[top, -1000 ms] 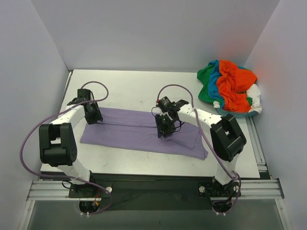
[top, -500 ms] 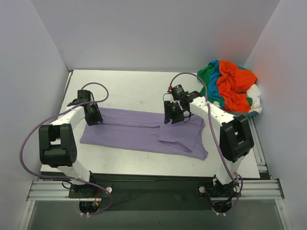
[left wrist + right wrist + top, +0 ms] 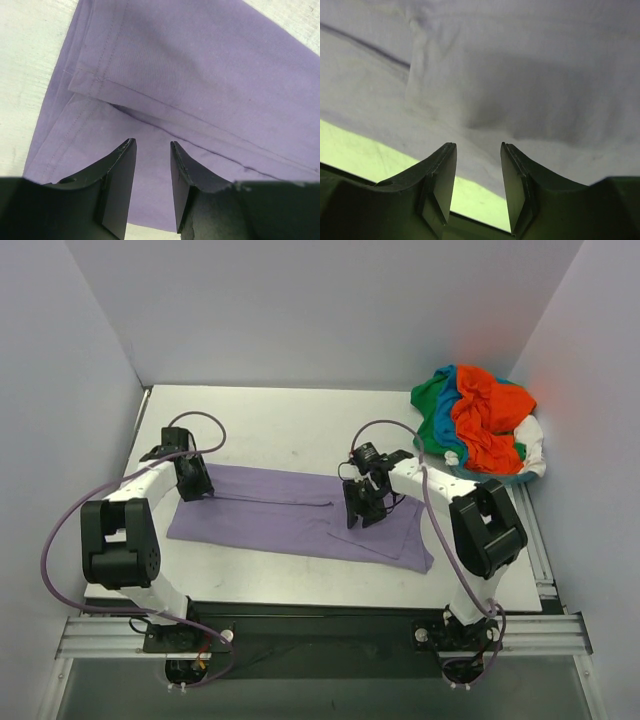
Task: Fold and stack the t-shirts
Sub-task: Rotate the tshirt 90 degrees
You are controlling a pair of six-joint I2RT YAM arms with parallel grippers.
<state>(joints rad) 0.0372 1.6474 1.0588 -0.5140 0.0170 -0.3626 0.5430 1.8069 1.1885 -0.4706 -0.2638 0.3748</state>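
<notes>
Overhead, a white table (image 3: 280, 420) fills the middle of the view, walled in by pale grey panels.

Across its near half lies the lavender-purple t-shirt (image 3: 270, 520), folded into a long flat band that runs from the left side to right of centre, slanting slightly nearer at its right end. A folded layer lies over its right part, with a thin dark crease line along the near edge.

At the far right corner of the table, well apart from the lavender shirt, the other t-shirts sit in a crumpled heap: orange-red (image 3: 485, 420) on top, teal-blue (image 3: 440, 425) beside it, green (image 3: 428, 400) at the far left of the heap, and white (image 3: 530, 445) at its right edge.

Two white and black arms reach in from the near edge, each trailing a purple cable.

The left gripper (image 3: 195, 488) hangs over the far left corner of the lavender shirt. From the left wrist, its black fingers (image 3: 120, 170) stand a narrow gap apart, nothing pinched between them, above a stitched hem with a double line of thread.

The right gripper (image 3: 362, 515) hangs over the folded right part of the shirt. From the right wrist, its fingers (image 3: 442, 170) are parted and grasp nothing, with soft, shadowed cloth beneath.
</notes>
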